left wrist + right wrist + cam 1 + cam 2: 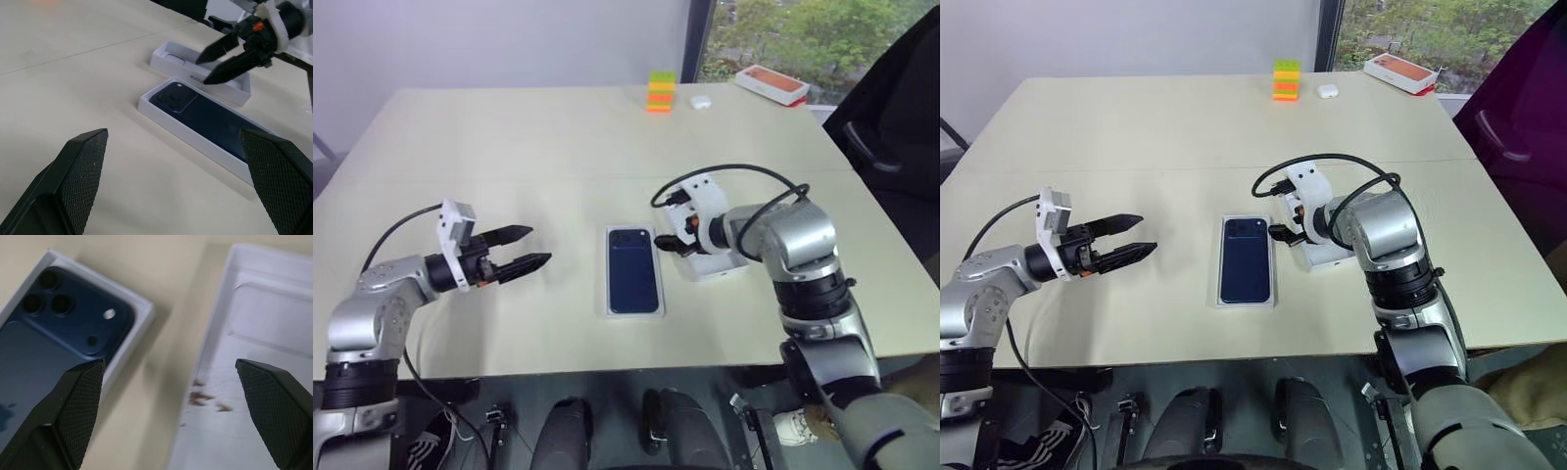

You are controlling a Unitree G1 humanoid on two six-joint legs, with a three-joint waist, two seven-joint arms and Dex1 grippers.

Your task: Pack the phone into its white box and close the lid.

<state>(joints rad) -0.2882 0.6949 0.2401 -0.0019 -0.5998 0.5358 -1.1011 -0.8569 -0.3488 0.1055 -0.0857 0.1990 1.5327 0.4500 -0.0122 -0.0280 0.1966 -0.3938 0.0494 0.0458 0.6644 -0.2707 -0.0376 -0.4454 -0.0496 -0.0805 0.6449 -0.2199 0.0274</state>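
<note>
The phone (634,270) is already lying in the white box (609,294) at the middle of the near half of the table (509,127), back side up, so the move now in question looks to be fetching the lid (172,50). That lid is sitting just to the right of the box, open side up, close beside it but not touching, with a strip of bare table showing between the two in the right wrist view. Its long axis is running near to far, roughly parallel to the box and phone.

The right gripper (221,55) is hovering directly over the lid's left wall, pointing down and leftward, its two fingers spread wide with nothing between them. The left gripper (523,250) is waiting well to the left of the box, pointing level toward it, also spread wide and empty. The right arm is plainly the nearer one to the lid (the left would have to cross over the packed phone to reach it).

The lid is showing a plain white interior with a shallow moulded recess and a few brownish marks on its floor. The phone is looking glossy dark navy, rounded at the corners, its camera cluster lying at the far end and filling the box nearly edge to edge.
</note>
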